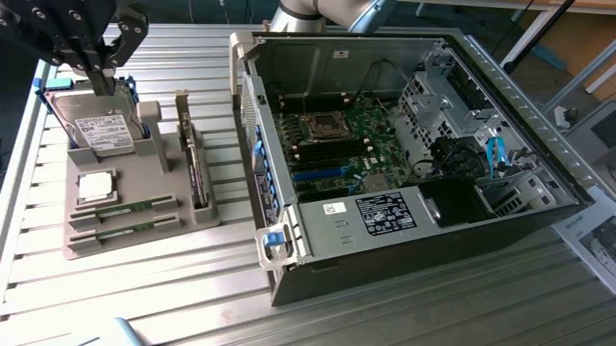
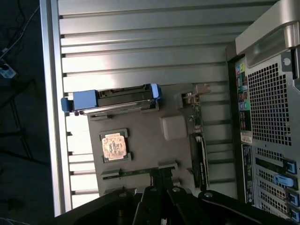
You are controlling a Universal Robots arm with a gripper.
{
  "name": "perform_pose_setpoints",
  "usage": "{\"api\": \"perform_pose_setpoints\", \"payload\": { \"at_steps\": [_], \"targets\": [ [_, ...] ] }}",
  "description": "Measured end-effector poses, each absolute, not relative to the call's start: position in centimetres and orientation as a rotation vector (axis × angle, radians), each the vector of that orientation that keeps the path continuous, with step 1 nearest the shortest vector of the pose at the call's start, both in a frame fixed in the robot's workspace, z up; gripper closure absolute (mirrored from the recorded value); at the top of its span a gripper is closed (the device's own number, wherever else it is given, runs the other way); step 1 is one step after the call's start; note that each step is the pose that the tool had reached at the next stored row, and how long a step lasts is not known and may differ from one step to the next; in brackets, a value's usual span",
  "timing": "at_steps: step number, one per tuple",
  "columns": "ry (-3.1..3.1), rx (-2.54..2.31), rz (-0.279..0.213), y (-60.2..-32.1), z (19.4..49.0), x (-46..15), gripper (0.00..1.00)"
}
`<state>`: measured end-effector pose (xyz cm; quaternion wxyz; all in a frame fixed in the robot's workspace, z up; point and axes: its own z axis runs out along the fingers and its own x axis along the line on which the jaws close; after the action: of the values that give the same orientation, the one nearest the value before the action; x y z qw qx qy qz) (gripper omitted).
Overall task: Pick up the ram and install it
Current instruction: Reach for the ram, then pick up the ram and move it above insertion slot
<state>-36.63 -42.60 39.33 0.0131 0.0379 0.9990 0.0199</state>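
Note:
Two thin green ram sticks (image 1: 126,210) (image 1: 128,228) lie side by side in clips at the near end of a grey parts holder (image 1: 144,180), on the exterior view's left. My black gripper (image 1: 99,85) hangs high over the holder's far end, above the upright hard drive (image 1: 101,128). It is shut, holds nothing, and is well away from the sticks. In the wrist view one ram stick (image 2: 136,171) shows as a thin green line just ahead of my closed gripper (image 2: 158,180).
On the holder there are also a square silver processor (image 1: 97,186) (image 2: 114,145) and an upright expansion card (image 1: 198,173) (image 2: 199,154). The open computer case (image 1: 539,144) lies on the exterior view's right, motherboard (image 1: 332,148) exposed. All of this rests on a slatted metal table (image 1: 144,288).

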Motion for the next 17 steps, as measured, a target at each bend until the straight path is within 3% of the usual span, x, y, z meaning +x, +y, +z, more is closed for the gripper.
{"api": "perform_pose_setpoints", "payload": {
  "at_steps": [17],
  "targets": [
    [3.112, 0.118, 0.058, -43.74, 39.33, -36.63, 0.9]
  ]
}}
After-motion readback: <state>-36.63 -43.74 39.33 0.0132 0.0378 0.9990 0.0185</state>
